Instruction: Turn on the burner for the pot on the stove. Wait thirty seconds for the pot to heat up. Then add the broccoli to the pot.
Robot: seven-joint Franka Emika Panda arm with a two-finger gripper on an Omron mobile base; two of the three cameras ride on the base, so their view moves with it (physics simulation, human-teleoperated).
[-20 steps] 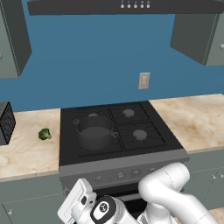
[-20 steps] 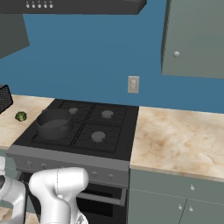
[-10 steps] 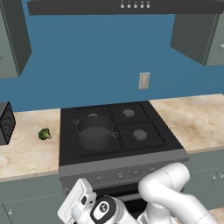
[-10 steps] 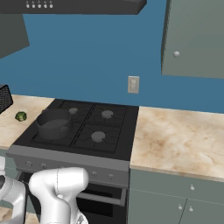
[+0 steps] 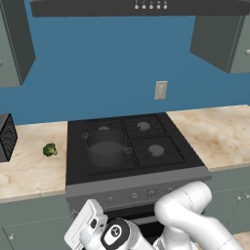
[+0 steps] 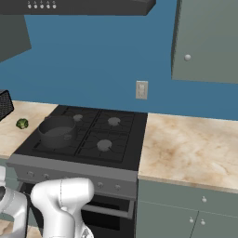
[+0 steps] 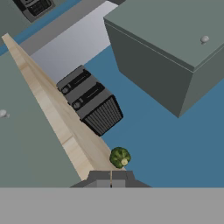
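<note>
Nothing has moved since the earlier pictures; the arm sits just as it did, low in front of the stove (image 5: 132, 161), and the pot and broccoli have not shifted; the pot (image 5: 106, 147) is dark grey and stands on the front left burner, upright, with no lid; the broccoli (image 5: 50, 149) lies on the counter (image 5: 29, 171) to the left of the stove, well apart from the pot; a black toaster (image 5: 7, 137) stands on the counter further left, near the broccoli but not touching it; in the hand view the gripper (image 7: 112, 178) has its two dark tips pressed together with nothing between them; that view is rolled over, so the counter edge runs slanting; the broccoli shows just above the tips, with the toaster past it and a grey cupboard (image 7: 175, 48) beyond; a white wall plug (image 5: 160, 90) sits on the blue wall behind the stove.
</note>
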